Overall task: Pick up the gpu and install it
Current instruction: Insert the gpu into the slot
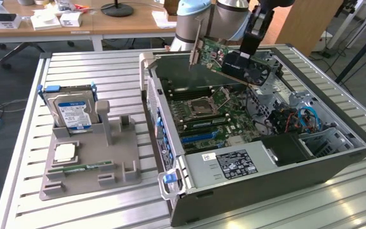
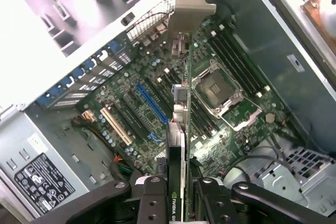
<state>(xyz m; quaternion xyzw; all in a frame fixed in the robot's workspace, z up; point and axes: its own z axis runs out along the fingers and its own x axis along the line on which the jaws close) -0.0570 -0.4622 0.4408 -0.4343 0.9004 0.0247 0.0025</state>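
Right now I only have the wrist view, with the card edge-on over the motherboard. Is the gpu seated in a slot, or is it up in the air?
Observer: Up in the air. The fingers hold the gpu tilted above the open case.
Operator: Which way does its fan side face?
Observer: Toward the exterior view's camera; the silver bracket end points to that view's left.
Operator: What stands on the table beside the case?
Observer: A grey holder at the exterior view's left, with a hard drive upright in it.
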